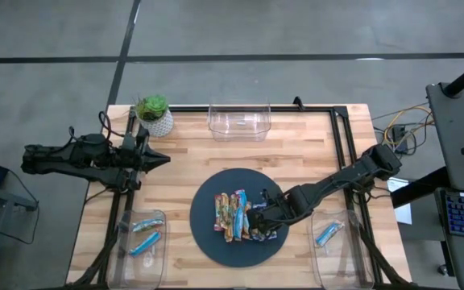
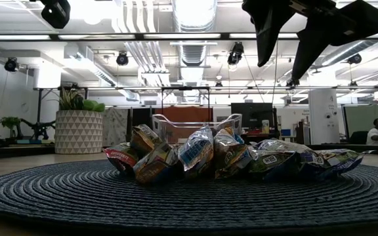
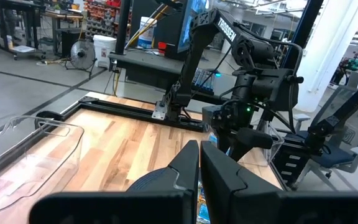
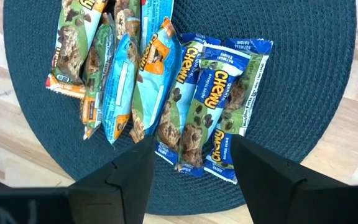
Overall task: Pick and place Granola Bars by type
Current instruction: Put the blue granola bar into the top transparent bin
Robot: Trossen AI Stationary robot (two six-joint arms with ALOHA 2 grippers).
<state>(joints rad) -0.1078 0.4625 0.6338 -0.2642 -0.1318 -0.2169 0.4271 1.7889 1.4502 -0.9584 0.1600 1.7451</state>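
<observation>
Woven dark round mat [image 2: 189, 196] fills the front of the low view, and on it lies a heap of shiny wrapped granola bars [image 2: 228, 157] in blue, green and brown wrappers. Seen from above, the left gripper [image 1: 158, 159] rests over the pale wooden tabletop [image 1: 184, 161] near its left edge, fingers pressed together and holding nothing, just beside a small green plant in a white patterned pot [image 1: 154, 114]. Below it, at the near left corner, a clear plastic bin [image 1: 139, 246] holds two blue-wrapped bars [image 1: 144, 238]. Another clear plastic bin [image 1: 238, 121] stands at the far edge, with nothing visible inside. At the centre, the granola bars [image 1: 236, 214] sit clustered on the mat [image 1: 208, 234]. The right gripper [image 1: 263, 219] hangs over the right side of that cluster, fingers spread above the Chewy-labelled bars [image 4: 204, 106] without pinching any. Farther right, a third clear bin [image 1: 337, 254] contains one blue-wrapped bar [image 1: 328, 234].
</observation>
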